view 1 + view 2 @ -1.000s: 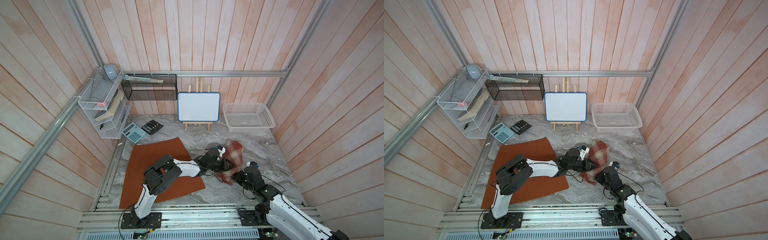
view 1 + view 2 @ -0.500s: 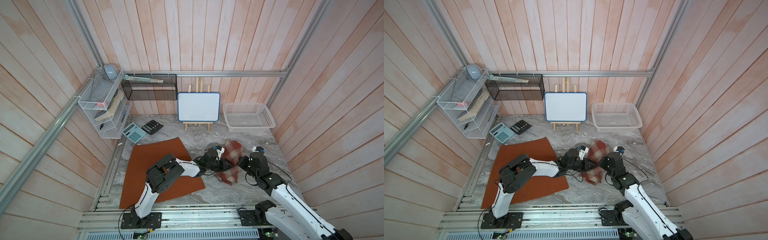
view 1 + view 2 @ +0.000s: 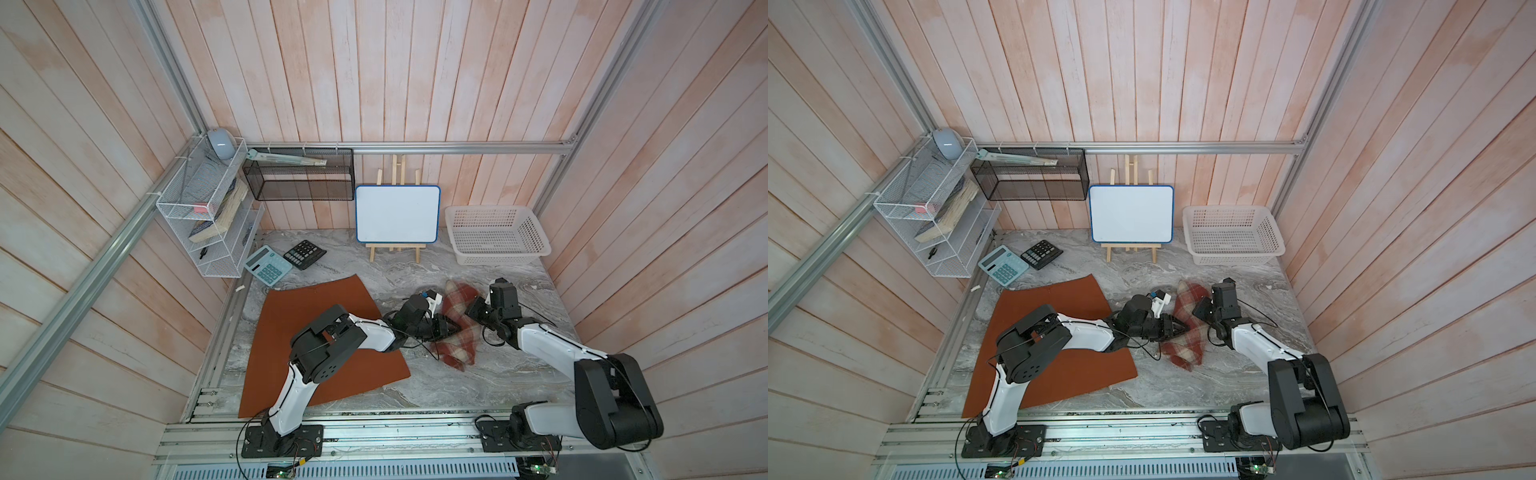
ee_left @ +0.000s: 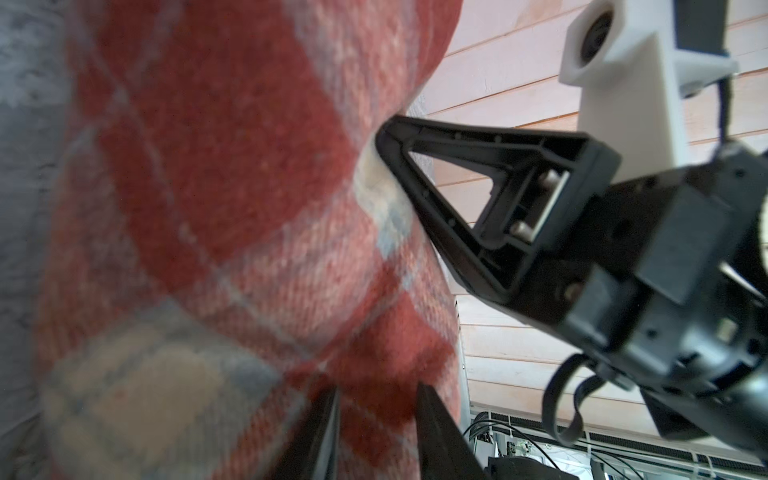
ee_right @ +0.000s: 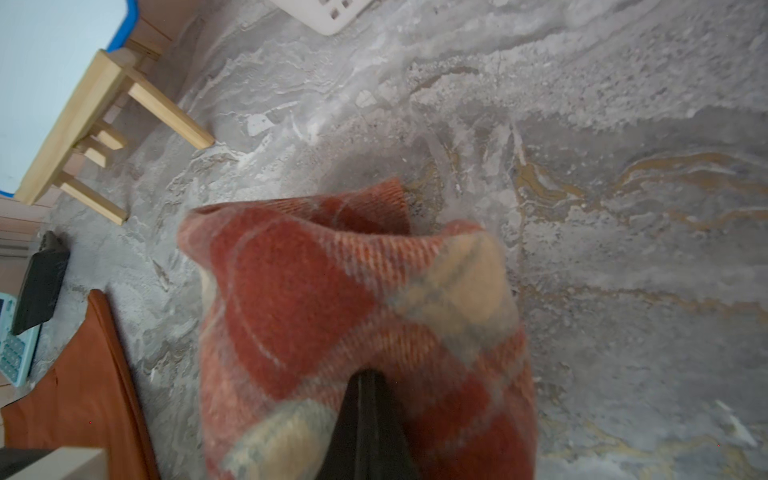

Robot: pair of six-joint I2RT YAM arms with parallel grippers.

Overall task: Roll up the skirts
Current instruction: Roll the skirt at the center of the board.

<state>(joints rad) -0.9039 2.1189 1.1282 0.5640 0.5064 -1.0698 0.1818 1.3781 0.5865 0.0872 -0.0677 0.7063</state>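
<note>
Rack and calculators: At the far left in both top views, a white wire wall rack is hanging. Below it a teal calculator and a black calculator are lying well apart from your work.
Orange skirt: The plain rust-orange cloth skirt is lying flat, lower left of centre, with your left arm reaching across it. I judge this one is entirely left to roll.
Left gripper: Your left gripper is standing partly open at the left side of the plaid, so you are not pinching that cloth.
Plaid skirt: The woolly red-cream-tan plaid skirt is lying just right of centre on the grey marble table, bunched into a long, loose bundle. I judge its roll is under way, not finished.
Right gripper: Your right gripper is fully closed, its tip pressing into the plaid. I cannot tell whether it is catching any cloth.
Behind: A blue-rimmed whiteboard on a wooden easel and a white lattice plastic basket are standing at the back, well apart from the bundle.
In the way: Your two grippers are working close together on opposite sides of the bundle, which could crowd the next turn.
</note>
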